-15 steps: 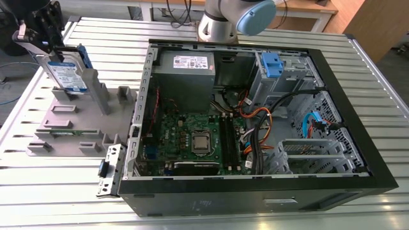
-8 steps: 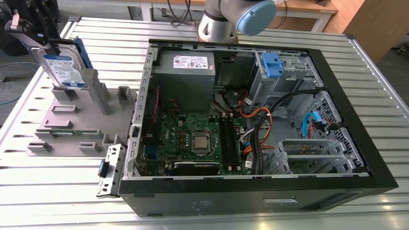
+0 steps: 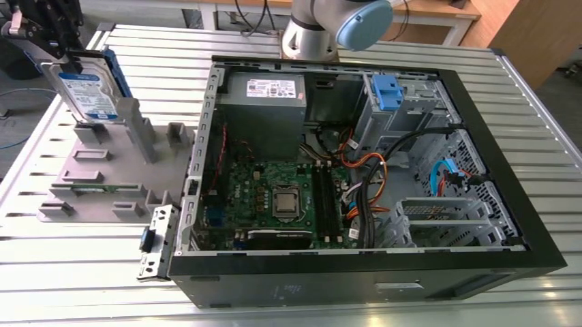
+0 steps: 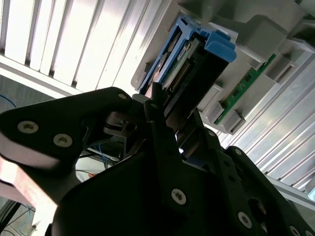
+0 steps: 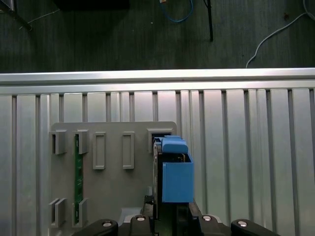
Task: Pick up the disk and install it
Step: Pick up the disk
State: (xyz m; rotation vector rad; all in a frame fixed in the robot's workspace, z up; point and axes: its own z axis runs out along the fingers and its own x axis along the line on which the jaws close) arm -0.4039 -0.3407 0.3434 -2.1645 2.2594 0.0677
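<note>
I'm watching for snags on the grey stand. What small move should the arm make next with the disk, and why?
Probably a short, straight lift. The claw grips the top of the upright disk, whose lower edge looks level with the slot walls of the stand. Sideways travel toward the open computer case might catch there.

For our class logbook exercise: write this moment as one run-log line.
stage: pick | gripper: shut on the disk | disk: upright at grey holder tray | computer case: open, disk not installed

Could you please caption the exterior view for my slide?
Gripper grips the upright disk at the grey rack beside the open case.
</note>
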